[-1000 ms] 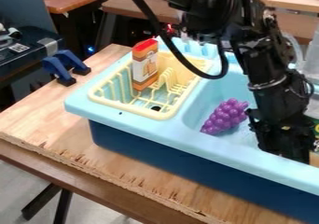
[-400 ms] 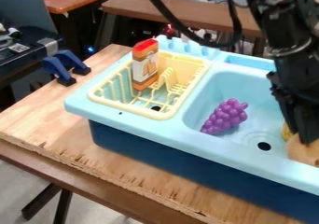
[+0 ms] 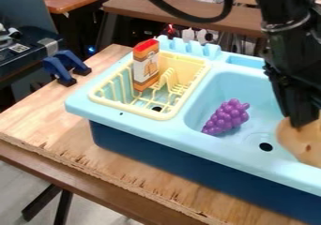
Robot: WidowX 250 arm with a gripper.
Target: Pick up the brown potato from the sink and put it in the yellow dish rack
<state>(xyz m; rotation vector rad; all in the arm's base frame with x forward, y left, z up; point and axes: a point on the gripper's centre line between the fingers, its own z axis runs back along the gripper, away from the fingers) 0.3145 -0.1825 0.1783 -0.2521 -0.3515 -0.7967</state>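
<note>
Holding a tan, rounded, spotted thing (image 3: 301,143), the black gripper (image 3: 302,123) is hanging at the R side of the view, w/ its tip pointing down. It is clenching on the upper part of this thing, whose R part is passing out of view. The thing is appearing over the R portion of the basin (image 3: 216,90) of a light-blue plastic toy sink (image 3: 116,125); how high it is staying above the bottom, I cannot tell. Just beside it, to the L, a dark round drain hole (image 3: 266,146) is showing in the basin floor.

Farther L, in the same basin, a purple plastic grape bunch (image 3: 225,118) is lying apart from the gripper. In the L compt. of the sink, a pale-yellow plastic dish rack (image 3: 130,108) is sitting, and an orange-and-white carton w/ red top (image 3: 146,68) is standing approx. upright in it. The sink is resting on a light wooden board (image 3: 39,114). Near the board's far L edge, two blue clamps (image 3: 56,70) are gripping. A black cable (image 3: 191,18) is curving across the top, and in the bkgd. a brown table (image 3: 244,20) is standing.
</note>
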